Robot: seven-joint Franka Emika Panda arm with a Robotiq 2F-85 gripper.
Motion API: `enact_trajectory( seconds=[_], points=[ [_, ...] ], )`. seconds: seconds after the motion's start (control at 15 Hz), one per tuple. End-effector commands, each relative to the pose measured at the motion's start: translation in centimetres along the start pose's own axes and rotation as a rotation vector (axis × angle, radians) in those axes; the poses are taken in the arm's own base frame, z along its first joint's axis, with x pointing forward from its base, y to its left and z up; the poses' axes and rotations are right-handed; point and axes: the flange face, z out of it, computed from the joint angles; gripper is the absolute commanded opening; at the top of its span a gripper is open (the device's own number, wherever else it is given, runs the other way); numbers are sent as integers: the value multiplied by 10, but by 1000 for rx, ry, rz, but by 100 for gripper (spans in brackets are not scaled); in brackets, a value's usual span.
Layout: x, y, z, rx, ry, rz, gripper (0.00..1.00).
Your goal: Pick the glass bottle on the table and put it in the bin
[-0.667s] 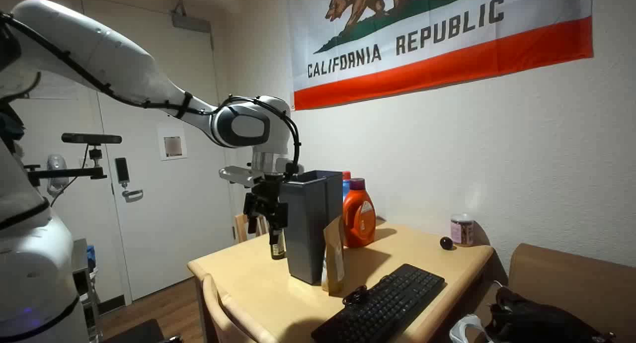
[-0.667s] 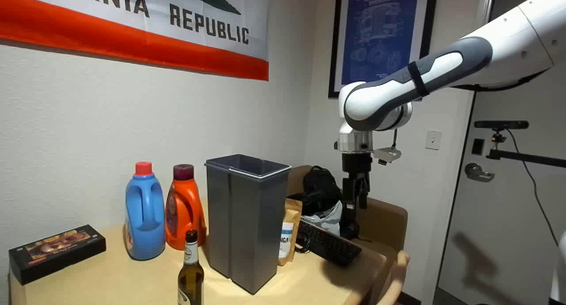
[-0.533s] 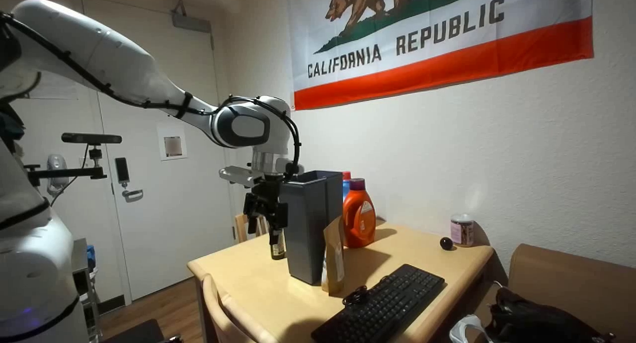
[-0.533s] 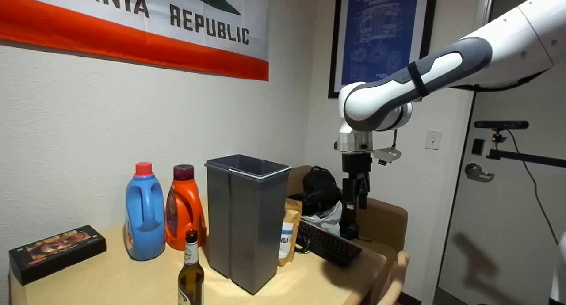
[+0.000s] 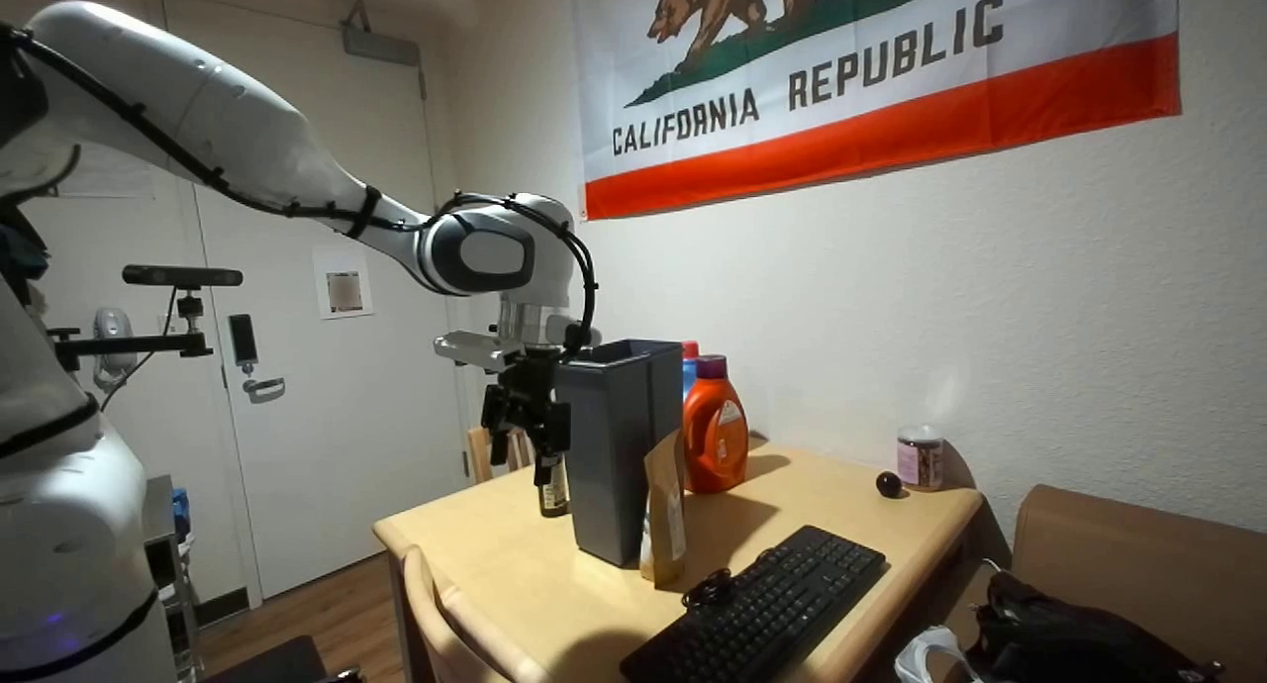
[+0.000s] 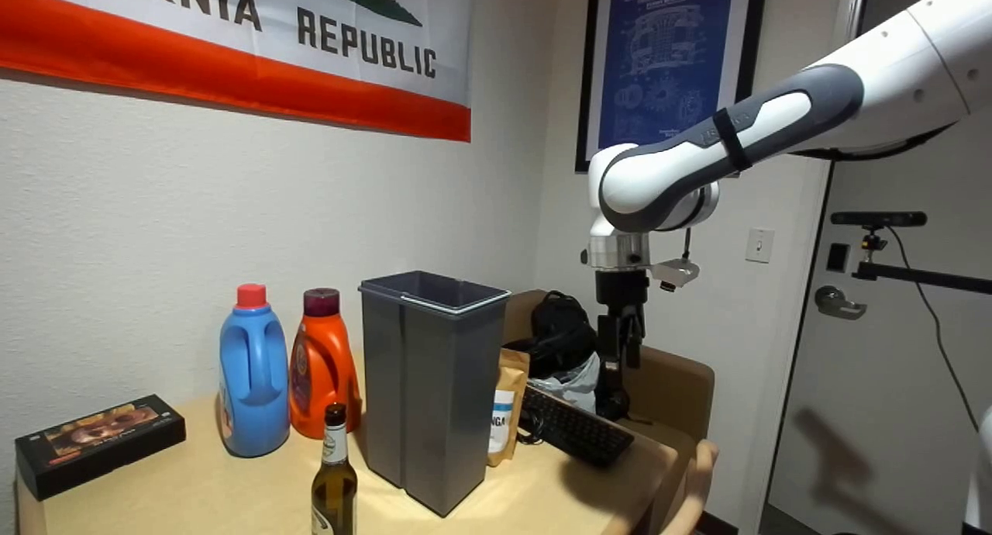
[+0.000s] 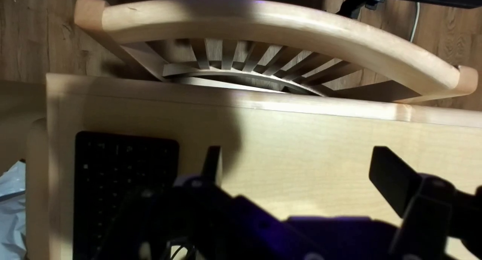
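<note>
The amber-brown glass bottle stands upright on the light wooden table. In an exterior view only the lower part of the bottle shows behind my gripper. Beside the bottle stands the tall dark grey bin, upright with its top open; it also shows in an exterior view as the bin. My gripper hangs well apart from the bottle, on the far side of the bin. In the wrist view my gripper is open over bare tabletop, nothing between its fingers.
A brown paper pouch leans by the bin, near a black keyboard. Orange and blue jugs and a black box stand farther along the table. A wooden chair back rises at the table edge.
My arm and gripper have shifted slightly to the left in both exterior views. The bottle, bin and other things on the table have not moved.
</note>
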Motion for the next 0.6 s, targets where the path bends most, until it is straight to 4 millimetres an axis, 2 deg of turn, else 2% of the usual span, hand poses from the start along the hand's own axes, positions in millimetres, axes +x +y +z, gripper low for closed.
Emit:
enact_trajectory(
  seconds=[0.0,0.13,0.53],
  points=[
    [1,-3,-2,-18,-3,-4,100],
    [6,-25,-2,-57,-14,-48,100],
    [20,-121,4,-278,-89,-300,100]
  ],
)
